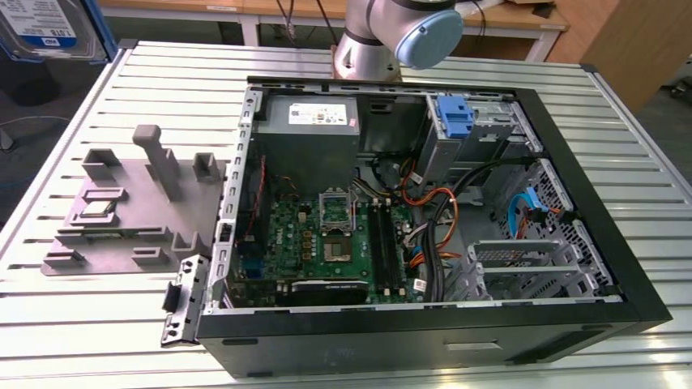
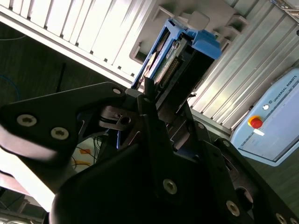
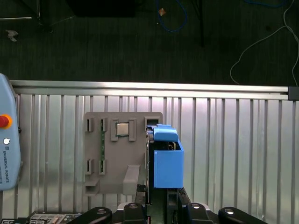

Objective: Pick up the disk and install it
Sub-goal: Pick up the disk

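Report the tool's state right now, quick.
Tool: closed, holding the disk by its blue frame.

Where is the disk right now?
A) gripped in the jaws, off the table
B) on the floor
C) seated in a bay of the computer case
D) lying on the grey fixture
A: in both wrist views the disk sticks out from between the jaws, with the grey fixture lying beyond it on the table.
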Tool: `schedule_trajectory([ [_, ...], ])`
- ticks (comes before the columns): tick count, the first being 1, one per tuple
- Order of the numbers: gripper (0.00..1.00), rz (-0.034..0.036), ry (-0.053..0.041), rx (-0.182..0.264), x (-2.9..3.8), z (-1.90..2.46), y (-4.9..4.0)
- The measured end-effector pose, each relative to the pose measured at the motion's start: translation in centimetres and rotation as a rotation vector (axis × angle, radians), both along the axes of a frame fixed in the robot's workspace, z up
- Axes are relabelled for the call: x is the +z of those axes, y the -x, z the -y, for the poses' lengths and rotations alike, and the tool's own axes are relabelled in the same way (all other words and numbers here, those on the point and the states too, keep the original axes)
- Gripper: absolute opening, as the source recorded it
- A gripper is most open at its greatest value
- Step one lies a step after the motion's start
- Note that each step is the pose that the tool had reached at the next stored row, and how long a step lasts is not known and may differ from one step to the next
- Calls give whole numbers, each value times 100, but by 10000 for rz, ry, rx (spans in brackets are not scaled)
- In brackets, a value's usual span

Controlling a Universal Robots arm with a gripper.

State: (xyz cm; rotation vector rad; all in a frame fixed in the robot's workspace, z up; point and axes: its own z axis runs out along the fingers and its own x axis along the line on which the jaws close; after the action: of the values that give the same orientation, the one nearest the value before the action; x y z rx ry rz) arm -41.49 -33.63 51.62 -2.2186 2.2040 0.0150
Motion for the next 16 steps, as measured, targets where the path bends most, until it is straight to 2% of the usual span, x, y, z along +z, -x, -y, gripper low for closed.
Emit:
schedule_trajectory([
  [10,35,-1,0,0,6,0,0],
  [16,35,1,0,0,62,0,0],
])
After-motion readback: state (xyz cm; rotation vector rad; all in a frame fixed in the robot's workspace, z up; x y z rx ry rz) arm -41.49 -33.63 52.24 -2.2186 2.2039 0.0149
